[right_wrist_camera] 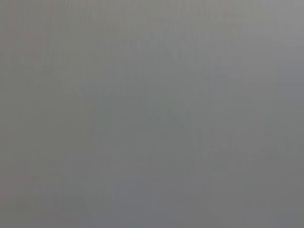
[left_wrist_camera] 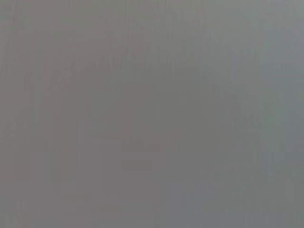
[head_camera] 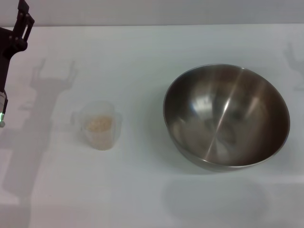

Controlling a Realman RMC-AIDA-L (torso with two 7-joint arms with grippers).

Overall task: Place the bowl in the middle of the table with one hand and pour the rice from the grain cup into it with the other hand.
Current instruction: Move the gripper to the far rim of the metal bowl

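Observation:
The bowl (head_camera: 227,115), a large shiny steel one, stands on the right half of the white table (head_camera: 142,199), upright on its base. The grain cup (head_camera: 99,125), small and clear, stands upright on the left half with rice (head_camera: 99,124) in its bottom. The two are apart, with a bare gap between them. My left gripper (head_camera: 21,21) is raised at the far left edge, well back from and left of the cup, holding nothing. My right gripper is out of the head view. Both wrist views show only a flat grey surface.
The table's far edge (head_camera: 152,25) runs across the top of the head view. Shadows of the arms fall on the tabletop at the left (head_camera: 47,90) and at the far right (head_camera: 295,57).

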